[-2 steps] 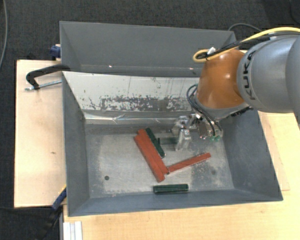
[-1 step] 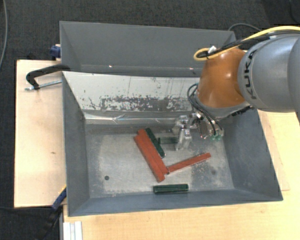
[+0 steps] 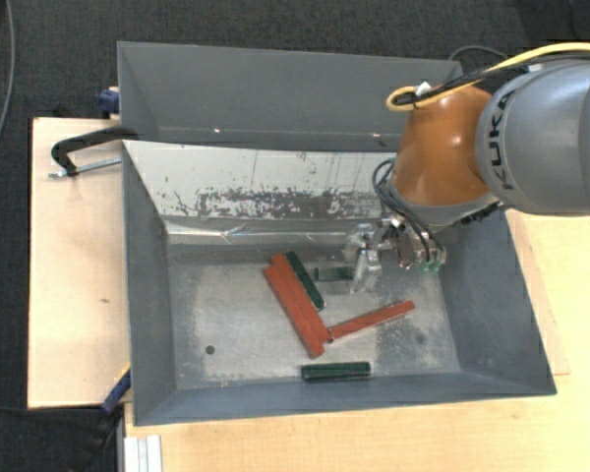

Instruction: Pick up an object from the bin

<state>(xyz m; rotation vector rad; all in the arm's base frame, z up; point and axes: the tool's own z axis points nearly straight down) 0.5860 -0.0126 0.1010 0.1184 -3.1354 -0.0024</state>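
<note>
The grey metal bin [image 3: 147,293] is entered from the right by the arm [image 3: 546,136]. On its grey link the letters KUKA can be partly read, beside the orange cover [image 3: 442,146]. A red-brown block [image 3: 297,305] lies flat and slanted on the middle of the floor, and a thinner red stick [image 3: 372,320] touches its lower end. A dark green bar [image 3: 335,370] is seen apart, near the front wall. A dark green stick [image 3: 305,281] lies against the upper end of the block. The gripper [image 3: 367,264] hangs low, just right of this stick, which is probably the thing to be picked. Whether the gripper is wide or narrow cannot be told, and nothing is seen held.
</note>
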